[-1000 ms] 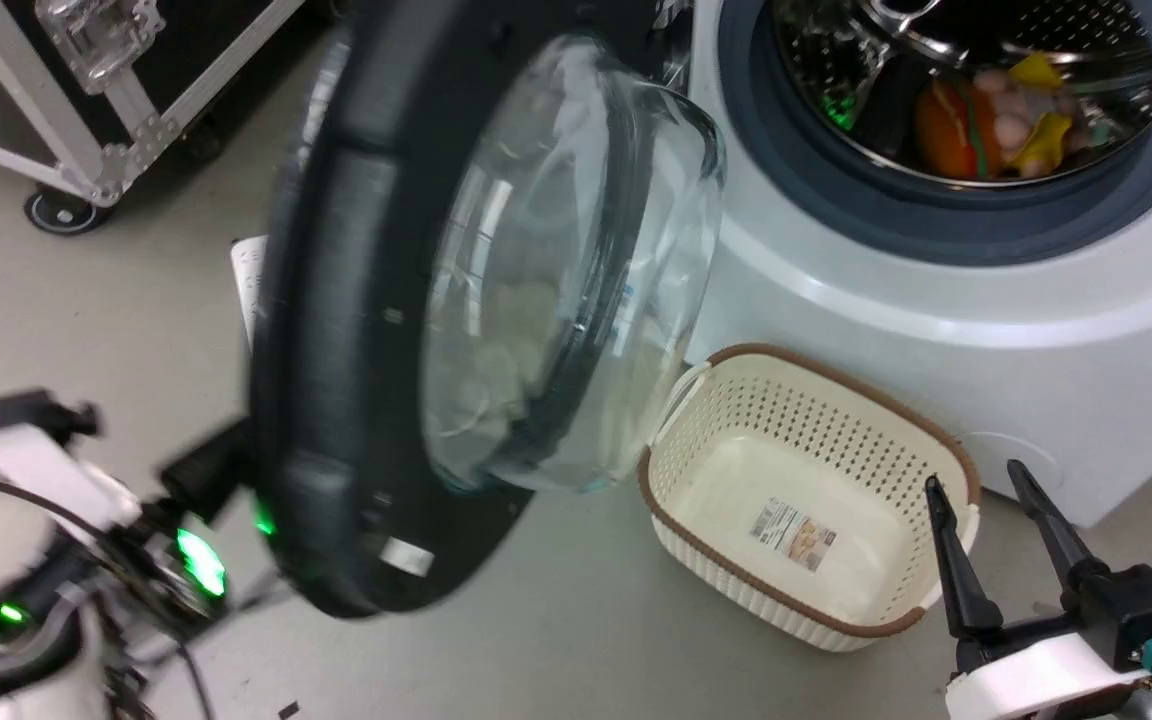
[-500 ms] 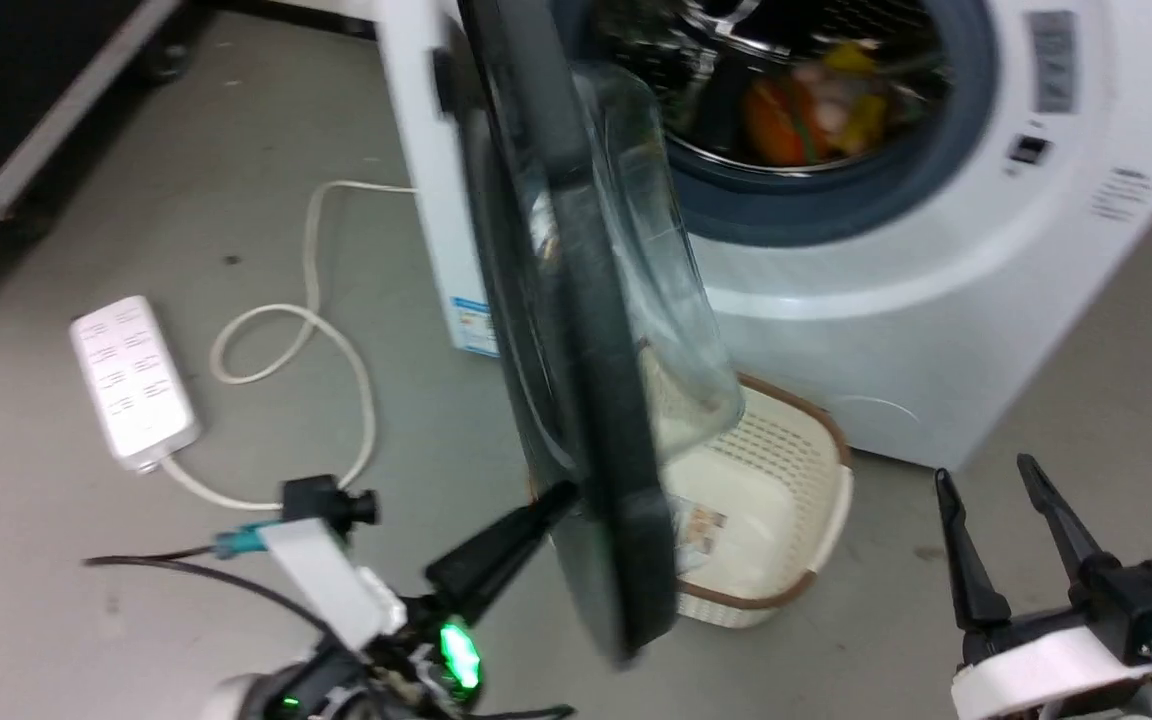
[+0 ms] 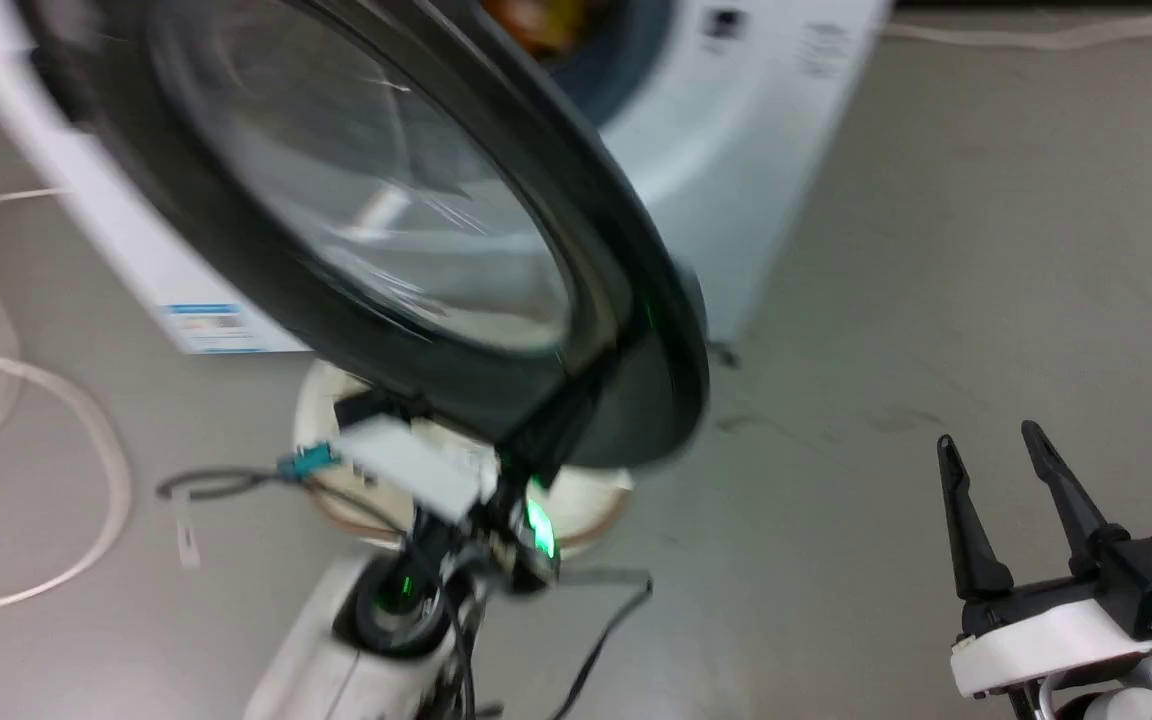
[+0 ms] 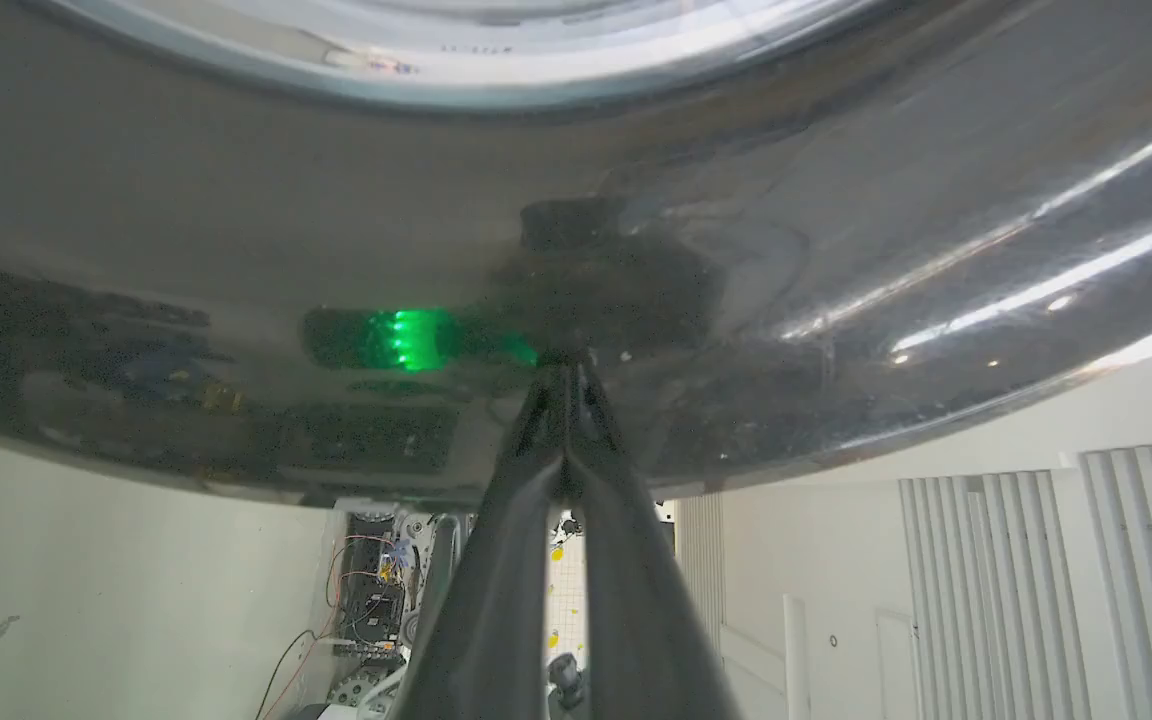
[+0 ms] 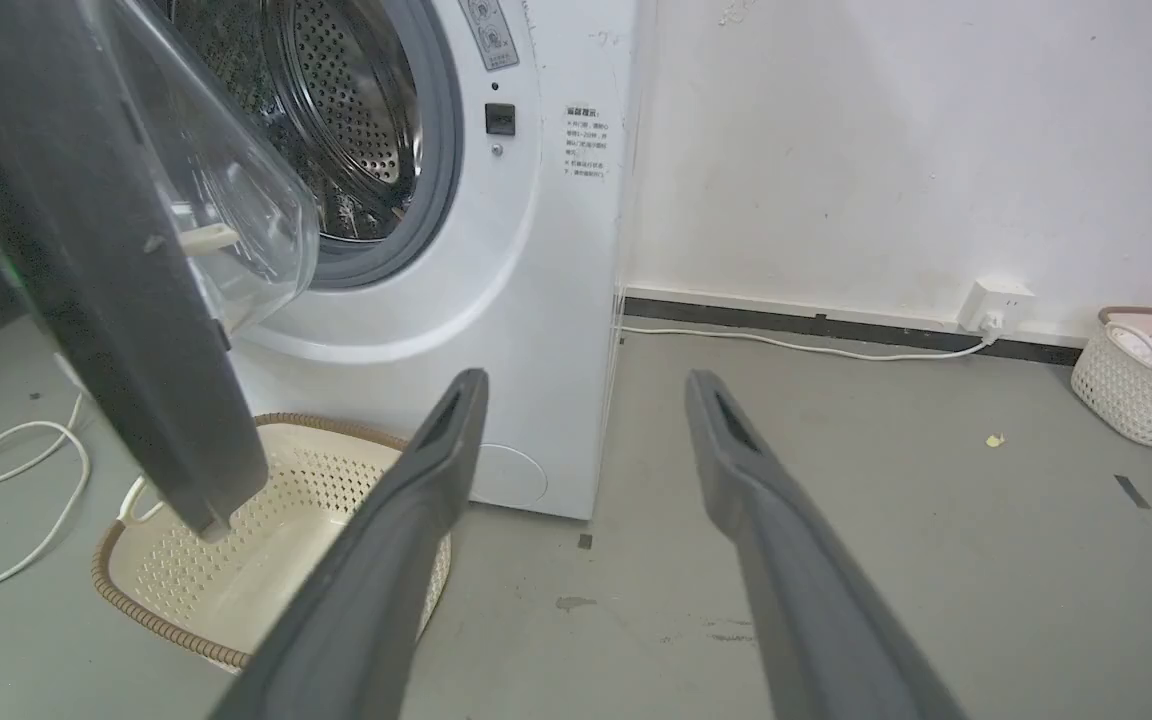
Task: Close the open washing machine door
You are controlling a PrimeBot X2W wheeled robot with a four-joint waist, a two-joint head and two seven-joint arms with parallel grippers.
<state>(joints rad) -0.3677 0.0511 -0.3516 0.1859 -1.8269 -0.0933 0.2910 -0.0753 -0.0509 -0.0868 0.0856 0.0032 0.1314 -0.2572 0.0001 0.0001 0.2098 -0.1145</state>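
There is one washing machine [image 5: 546,300] with one washing machine door [image 5: 106,300]. There are two baskets, a cream basket [image 5: 326,470] and a white basket [image 5: 1126,385], and two grippers, the left gripper [image 4: 568,365] and the right gripper [image 5: 586,380].

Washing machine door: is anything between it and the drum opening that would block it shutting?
Nothing visible. The gap between washing machine door and drum opening looks clear; the cream basket sits on the floor below the door's lower edge, seemingly under its swing.
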